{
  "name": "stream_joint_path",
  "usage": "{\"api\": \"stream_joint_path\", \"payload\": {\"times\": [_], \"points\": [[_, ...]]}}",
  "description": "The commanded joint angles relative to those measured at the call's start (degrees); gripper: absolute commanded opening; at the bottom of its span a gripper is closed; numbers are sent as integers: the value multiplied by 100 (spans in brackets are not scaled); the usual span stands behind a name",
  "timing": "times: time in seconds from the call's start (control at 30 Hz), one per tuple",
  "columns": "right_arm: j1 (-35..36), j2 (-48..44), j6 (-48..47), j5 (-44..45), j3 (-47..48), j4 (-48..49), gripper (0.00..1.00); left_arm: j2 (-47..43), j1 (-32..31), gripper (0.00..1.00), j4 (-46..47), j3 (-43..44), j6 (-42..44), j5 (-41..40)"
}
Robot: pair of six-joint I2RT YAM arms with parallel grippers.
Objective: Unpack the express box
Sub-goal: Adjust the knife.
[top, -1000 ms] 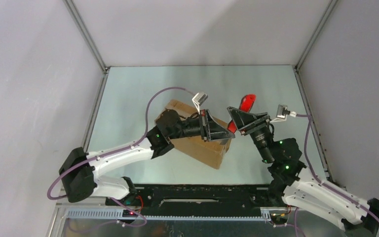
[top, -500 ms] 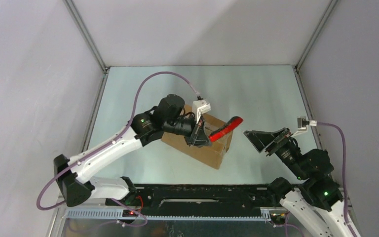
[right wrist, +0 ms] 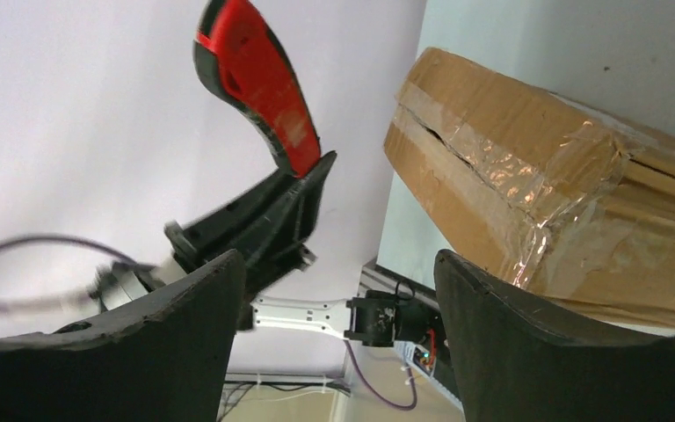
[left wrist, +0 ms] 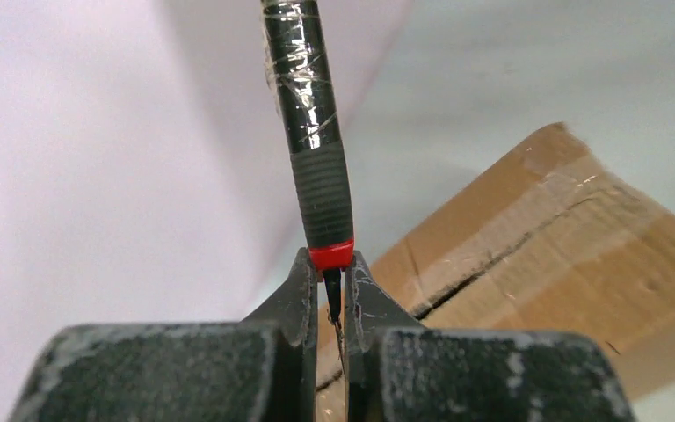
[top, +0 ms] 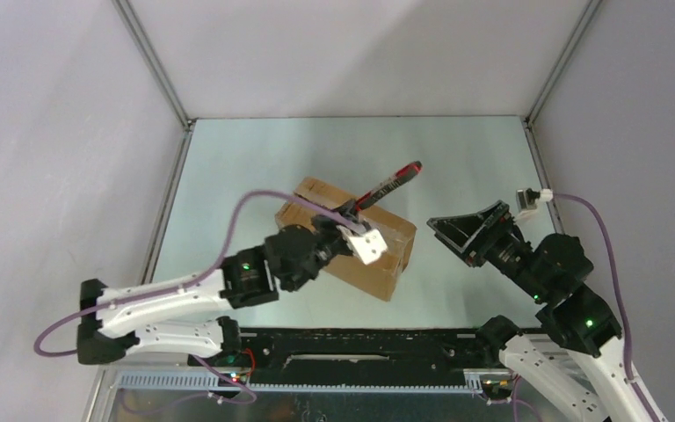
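Blade of cutter (left wrist: 323, 189) hidden inside left tool (left wrist: 326, 268)

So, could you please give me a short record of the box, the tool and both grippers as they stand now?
box: closed, flaps taped, lying on the table
tool: red and black, held up near the box
left gripper: shut on the tool
right gripper: open, empty, right of the box

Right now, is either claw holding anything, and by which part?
The left gripper holds a red-and-black tool by one narrow end; the right gripper is open, empty.
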Motion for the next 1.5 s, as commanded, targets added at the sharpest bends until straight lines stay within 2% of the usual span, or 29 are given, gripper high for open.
{"api": "stream_joint_path", "payload": {"times": [0.0, 0.17, 0.33, 0.43, 0.57, 0.67, 0.9, 1.17, 1.47], "points": [[125, 231, 365, 37, 187, 313, 80, 512, -384, 0, 2517, -789, 2941, -1184], [813, 147, 220, 925, 189, 442, 79, 961, -404, 0, 3420, -984, 3677, -1255], [1440, 465, 231, 1718, 180, 180, 80, 1271, -608, 0, 5437, -1567, 5171, -1009], [1596, 616, 250, 2049, 180, 335, 80, 1517, -729, 0, 6514, -1885, 5838, -762], [1600, 700, 188, 2449, 129, 963, 80, 1848, -898, 0, 7188, -2010, 6292, -617], [1624, 965, 183, 2362, 136, 1290, 76, 1972, -968, 0, 7365, -2007, 6413, -561], [1808, 1134, -30, 2281, -4, 1192, 69, 1765, -973, 0, 7083, -2039, 6290, -501], [1816, 1140, -200, 2412, -113, 1335, 49, 1692, -1057, 0, 6992, -2062, 6186, -503], [1809, 1314, -323, 2388, -260, 1472, 39, 1549, -1066, 0, 6593, -2077, 5861, -454]]}}
